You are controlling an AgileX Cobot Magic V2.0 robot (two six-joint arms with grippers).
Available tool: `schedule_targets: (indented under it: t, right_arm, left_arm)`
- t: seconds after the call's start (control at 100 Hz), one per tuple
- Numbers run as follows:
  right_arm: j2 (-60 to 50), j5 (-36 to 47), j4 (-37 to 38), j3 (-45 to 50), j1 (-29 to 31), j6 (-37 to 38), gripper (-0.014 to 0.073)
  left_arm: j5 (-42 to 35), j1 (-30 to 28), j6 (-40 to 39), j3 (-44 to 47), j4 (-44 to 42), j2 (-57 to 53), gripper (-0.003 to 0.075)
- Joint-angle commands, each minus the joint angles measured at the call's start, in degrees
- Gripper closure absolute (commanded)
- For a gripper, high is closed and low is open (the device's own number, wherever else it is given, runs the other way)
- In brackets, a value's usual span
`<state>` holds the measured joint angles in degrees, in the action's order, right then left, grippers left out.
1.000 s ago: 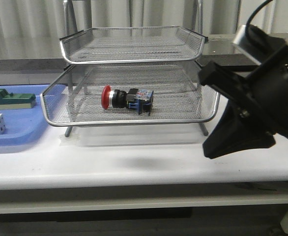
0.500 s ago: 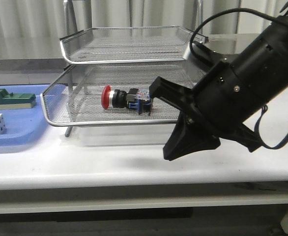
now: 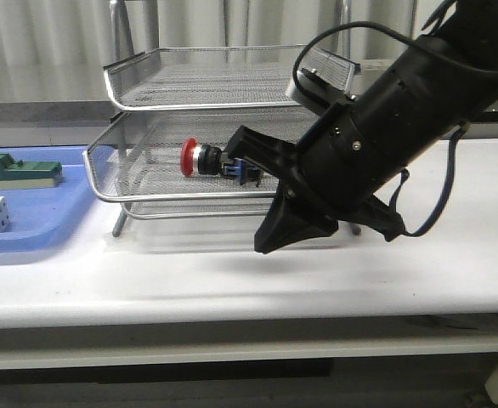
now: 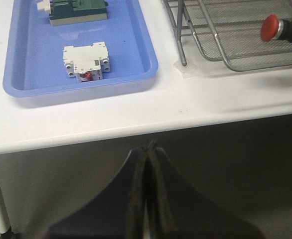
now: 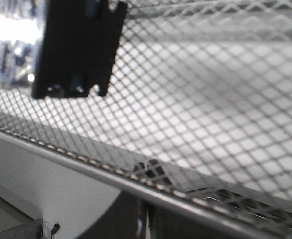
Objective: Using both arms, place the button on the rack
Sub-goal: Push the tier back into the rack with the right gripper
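1. Where the table (image 3: 453,255) carries it, near the back edge: rack (image 3: 147,183), middle tray's front rim met by right gripper (image 3: 270,242).
2. Along the left edge: blue tray (image 4: 146,59) with white switch (image 4: 86,62) and green block (image 3: 15,170).
3. Right gripper: pressed shut under that rim.
4. Left gripper (image 4: 147,164): shut, empty, off the front edge.
5. Button (image 3: 219,160): lying sideways in the middle tray, red head leftward.

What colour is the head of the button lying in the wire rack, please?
Red; the button head shows best in the left wrist view.
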<state>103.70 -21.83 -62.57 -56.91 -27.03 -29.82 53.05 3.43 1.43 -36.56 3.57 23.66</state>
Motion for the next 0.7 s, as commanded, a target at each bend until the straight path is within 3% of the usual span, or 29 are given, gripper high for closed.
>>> schedule_targets:
  t: [0.0,0.69]
  right_arm:
    - [-1.10,2.27,-0.49,-3.63,0.01,-0.76,0.0663]
    - [2.47,8.51,-0.04,-11.86,0.01,-3.24,0.0663]
  left_arm:
    - [-3.64,-0.12,-0.44,-1.52,0.82,0.46,0.0741]
    - [-3.64,-0.12,-0.44,-1.52,0.82,0.46,0.0741]
